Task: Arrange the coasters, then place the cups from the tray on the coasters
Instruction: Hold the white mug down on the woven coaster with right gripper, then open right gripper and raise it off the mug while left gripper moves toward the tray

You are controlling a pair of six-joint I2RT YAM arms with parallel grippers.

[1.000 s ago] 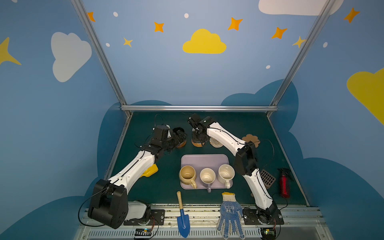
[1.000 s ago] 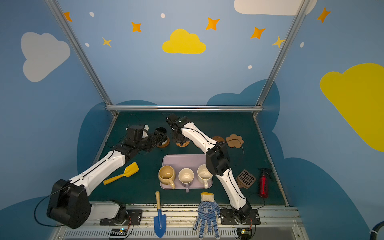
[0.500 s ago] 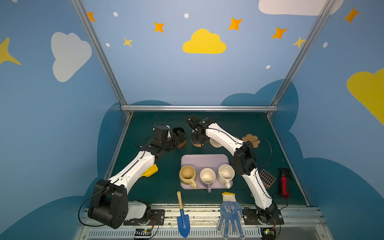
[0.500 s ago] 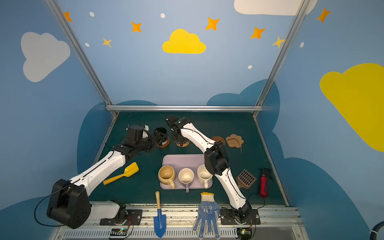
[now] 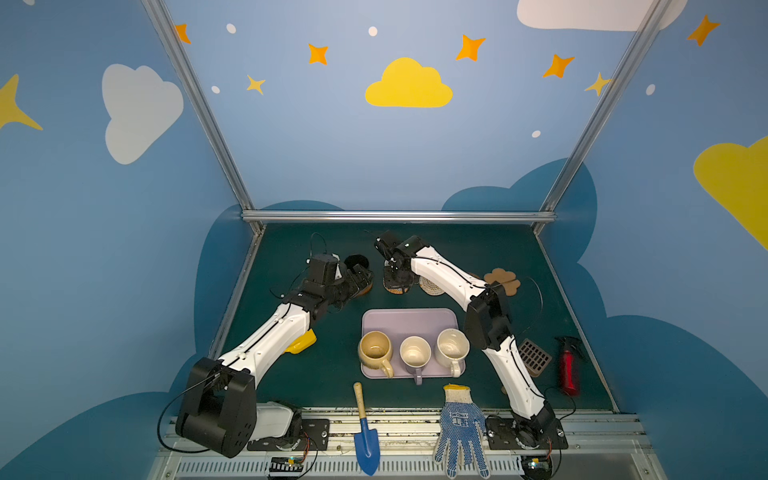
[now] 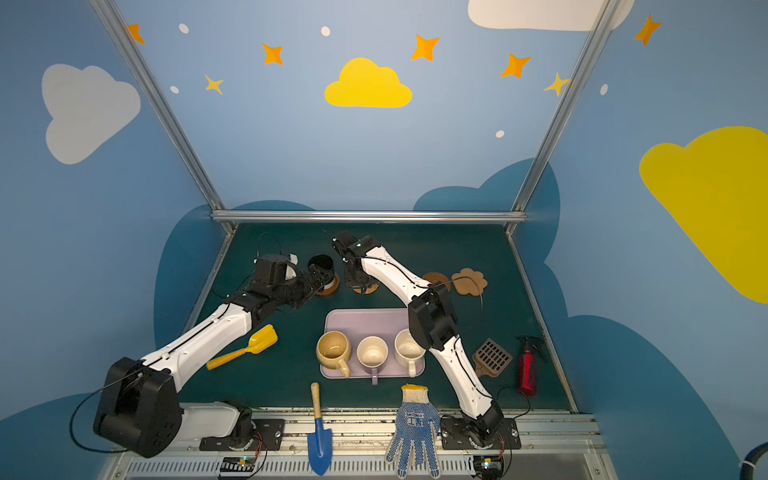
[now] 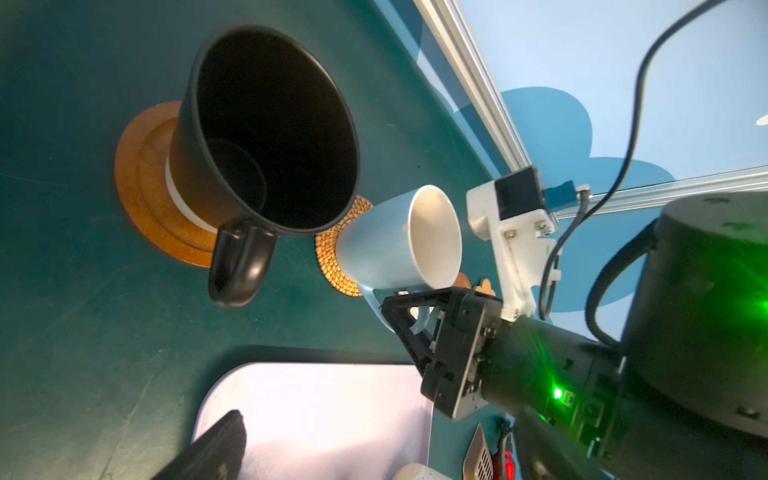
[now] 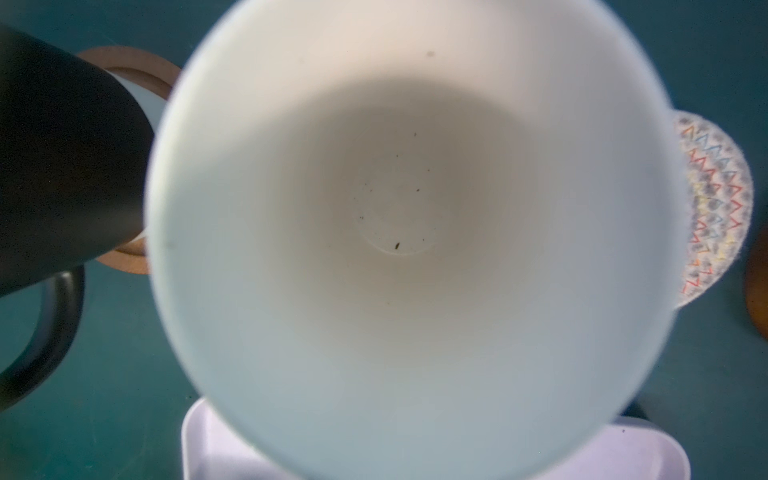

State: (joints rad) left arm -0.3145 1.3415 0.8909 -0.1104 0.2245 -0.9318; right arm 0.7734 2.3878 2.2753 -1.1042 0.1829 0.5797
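1. Shifted slightly since a second ago: elbow of the right arm, drawn a little nearer the tray; no visible change at either set of jaws.
2. Open room ahead of both tools: bare green tabletop up to the metal rail under the back wall; tight between the two, with black mug and light blue mug almost side by side.
3. Back from the right gripper, toward its base: tray, bare in the half nearest the gripper, with tan-yellow mug, lavender mug and speckled cream mug in a row along the far rim.
4. Off the right gripper's outer side: pale woven coaster just beside, then dark wooden disc, then tan cloud-shaped coaster, each flat on the tabletop.
5. Around: blue walls with clouds and stars; yellow scoop, blue trowel and glove near the arm bases.
6. Left gripper: spread wide, gripping nothing, held high just beside the black mug, itself upright on a rimmed wooden coaster.
7. Right gripper: pinched narrow on the handle of the light blue mug, directly over the orange rattan coaster; probably resting on it, base contact hard to judge.
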